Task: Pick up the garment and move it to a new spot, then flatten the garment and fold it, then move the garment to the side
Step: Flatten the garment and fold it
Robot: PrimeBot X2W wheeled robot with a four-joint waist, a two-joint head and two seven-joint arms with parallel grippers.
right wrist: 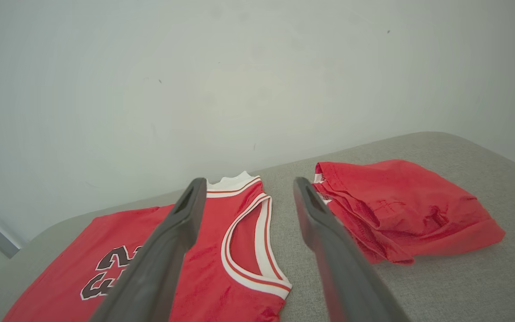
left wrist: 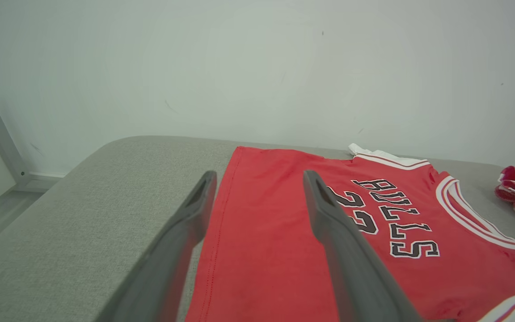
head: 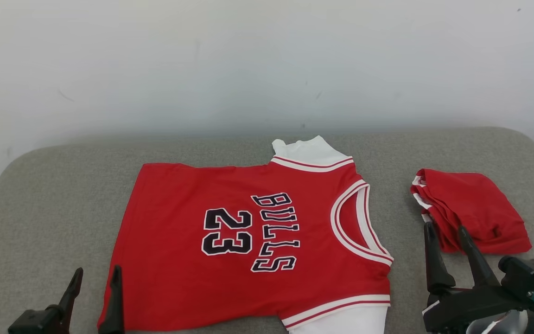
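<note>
Two risks stand out, I judge, the nearer one at the lower left of the head view. There the left tool (head: 98, 271) straddles the hem edge of the red jersey (head: 248, 241), and a pinch could catch only the top layer, dragging the fold crooked. Farther up at the lower right, the right tool (head: 445, 228) points into the gap between the jersey's neck and a folded red garment (head: 475, 211), close enough that a sideways reach might snag that pile. Both tools are spread wide and hold nothing; whether the left one's inner finger touches cloth I cannot tell. The jersey lies flat mid-frame on the grey surface (head: 40, 208), collar toward the right, the pale wall (head: 248, 60) beyond.
</note>
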